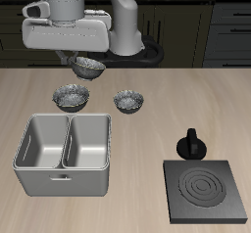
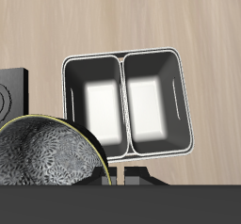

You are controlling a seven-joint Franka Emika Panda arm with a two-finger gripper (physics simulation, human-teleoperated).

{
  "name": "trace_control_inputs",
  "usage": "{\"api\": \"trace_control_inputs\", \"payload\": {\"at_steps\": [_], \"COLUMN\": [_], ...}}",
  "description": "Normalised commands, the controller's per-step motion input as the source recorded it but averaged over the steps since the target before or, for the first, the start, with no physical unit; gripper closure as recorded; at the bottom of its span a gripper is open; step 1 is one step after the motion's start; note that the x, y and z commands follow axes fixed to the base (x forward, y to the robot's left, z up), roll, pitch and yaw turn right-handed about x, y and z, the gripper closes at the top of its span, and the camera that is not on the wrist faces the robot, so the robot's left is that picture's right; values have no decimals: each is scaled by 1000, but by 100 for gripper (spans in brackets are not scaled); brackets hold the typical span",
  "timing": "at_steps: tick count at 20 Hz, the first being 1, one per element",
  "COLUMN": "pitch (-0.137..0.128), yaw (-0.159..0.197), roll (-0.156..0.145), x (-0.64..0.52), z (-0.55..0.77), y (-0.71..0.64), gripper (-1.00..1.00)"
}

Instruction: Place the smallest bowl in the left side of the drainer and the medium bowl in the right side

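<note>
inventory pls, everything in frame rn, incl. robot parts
bowls: 3, shiny mottled dark grey. One in the air under the gripper, also close in the wrist view; two on the table behind the drainer.
drainer: 1, light grey, two compartments, both empty, near the table's front edge.
stove plate: 1, black, flat, beside the drainer.
stove knob: 1, black, behind the stove plate.
table: 1, light wood.
gripper: 1, white-grey; fingers closed on the rim of the bowl in the air.
</note>
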Motion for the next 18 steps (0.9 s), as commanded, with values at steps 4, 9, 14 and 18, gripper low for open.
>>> {"api": "trace_control_inputs", "payload": {"at_steps": [4,9,14,18], "pitch": [-2,34,35,46], "yaw": [-30,29,31,5], "roll": [-24,-6,13,36], "x": [236,233,88,56], "z": [60,-196,-262,-286], "y": [-220,-117,14,67], "gripper": [100,100,100,100]}}
